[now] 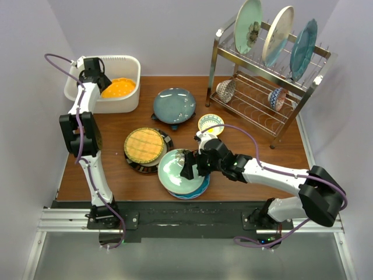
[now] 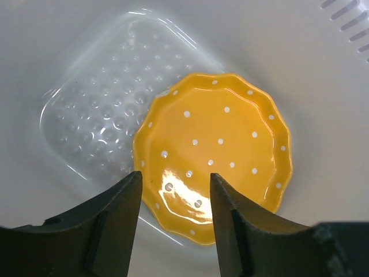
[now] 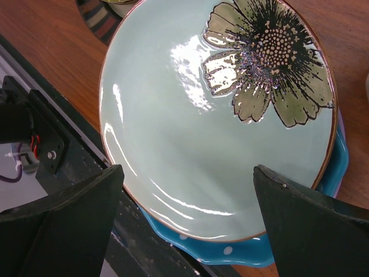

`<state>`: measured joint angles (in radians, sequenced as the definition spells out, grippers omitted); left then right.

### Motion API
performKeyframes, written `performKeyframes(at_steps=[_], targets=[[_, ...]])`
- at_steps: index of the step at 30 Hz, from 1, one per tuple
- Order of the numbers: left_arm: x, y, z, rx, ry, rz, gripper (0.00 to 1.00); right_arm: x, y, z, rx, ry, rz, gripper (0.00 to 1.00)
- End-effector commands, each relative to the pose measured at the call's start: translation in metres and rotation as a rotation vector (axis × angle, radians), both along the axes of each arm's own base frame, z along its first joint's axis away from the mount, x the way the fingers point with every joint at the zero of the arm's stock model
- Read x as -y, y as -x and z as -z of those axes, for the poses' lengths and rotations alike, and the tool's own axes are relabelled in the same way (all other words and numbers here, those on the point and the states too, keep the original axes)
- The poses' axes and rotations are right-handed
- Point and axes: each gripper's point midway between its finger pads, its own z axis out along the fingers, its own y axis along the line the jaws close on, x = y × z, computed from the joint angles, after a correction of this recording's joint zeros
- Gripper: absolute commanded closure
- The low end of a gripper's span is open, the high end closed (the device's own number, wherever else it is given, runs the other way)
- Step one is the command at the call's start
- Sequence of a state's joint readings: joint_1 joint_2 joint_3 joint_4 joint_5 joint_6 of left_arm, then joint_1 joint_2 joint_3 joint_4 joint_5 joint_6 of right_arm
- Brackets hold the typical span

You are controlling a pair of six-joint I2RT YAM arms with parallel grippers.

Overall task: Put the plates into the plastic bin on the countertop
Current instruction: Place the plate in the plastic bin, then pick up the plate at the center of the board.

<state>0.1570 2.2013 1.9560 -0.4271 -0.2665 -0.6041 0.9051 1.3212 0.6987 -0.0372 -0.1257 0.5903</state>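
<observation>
Inside the plastic bin [image 1: 129, 100] we see the orange plate [image 1: 119, 88] filling one side, bare floor beside it, left gripper [image 1: 100, 81] hanging above. Right of the bin, open countertop [image 1: 145, 81] until the dark teal plate [image 1: 173, 105]; in front, until the woven-centre plate [image 1: 144, 146].

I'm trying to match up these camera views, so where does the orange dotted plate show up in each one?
Top external: the orange dotted plate sits upper left, inside the plastic bin.
Left wrist: centre right, lying on the bin floor, beyond the left gripper.
Right wrist: not in it.
Shared landmark: the white plastic bin around the plate.
</observation>
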Motion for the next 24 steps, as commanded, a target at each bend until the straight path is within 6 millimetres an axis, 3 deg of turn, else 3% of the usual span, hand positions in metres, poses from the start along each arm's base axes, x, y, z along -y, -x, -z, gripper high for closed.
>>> performKeyframes(at_steps=[1, 7, 13, 14, 15, 20, 21, 23, 24], targets=[[-0.003, -0.010, -0.030, 0.076, -0.023, 0.034, 0.43, -0.004, 0.000, -0.014, 0.036, -0.038, -0.017, 0.01], [0.011, -0.013, -0.066, 0.169, -0.007, 0.121, 0.42, -0.004, 0.000, -0.013, 0.035, -0.038, -0.015, 0.01], [0.028, -0.008, -0.131, 0.347, 0.007, 0.199, 0.40, -0.004, 0.000, -0.016, 0.037, -0.041, -0.013, 0.01], [0.032, -0.002, -0.153, 0.396, 0.000, 0.208, 0.40, -0.004, 0.000, -0.015, 0.038, -0.040, -0.014, 0.01], [0.035, 0.002, -0.155, 0.405, 0.010, 0.215, 0.39, -0.004, -0.001, -0.016, 0.040, -0.041, -0.013, 0.01], [0.055, 0.022, -0.204, 0.518, 0.029, 0.304, 0.36, -0.006, -0.001, -0.018, 0.038, -0.046, -0.016, 0.01], [0.058, 0.025, -0.203, 0.521, 0.035, 0.317, 0.35, -0.005, 0.000, -0.018, 0.034, -0.041, -0.016, 0.01], [0.066, 0.036, -0.227, 0.582, 0.034, 0.346, 0.33, -0.006, -0.001, -0.020, 0.038, -0.042, -0.017, 0.01], [0.067, 0.040, -0.226, 0.585, 0.041, 0.349, 0.30, -0.006, -0.002, -0.021, 0.042, -0.043, -0.015, 0.01]])
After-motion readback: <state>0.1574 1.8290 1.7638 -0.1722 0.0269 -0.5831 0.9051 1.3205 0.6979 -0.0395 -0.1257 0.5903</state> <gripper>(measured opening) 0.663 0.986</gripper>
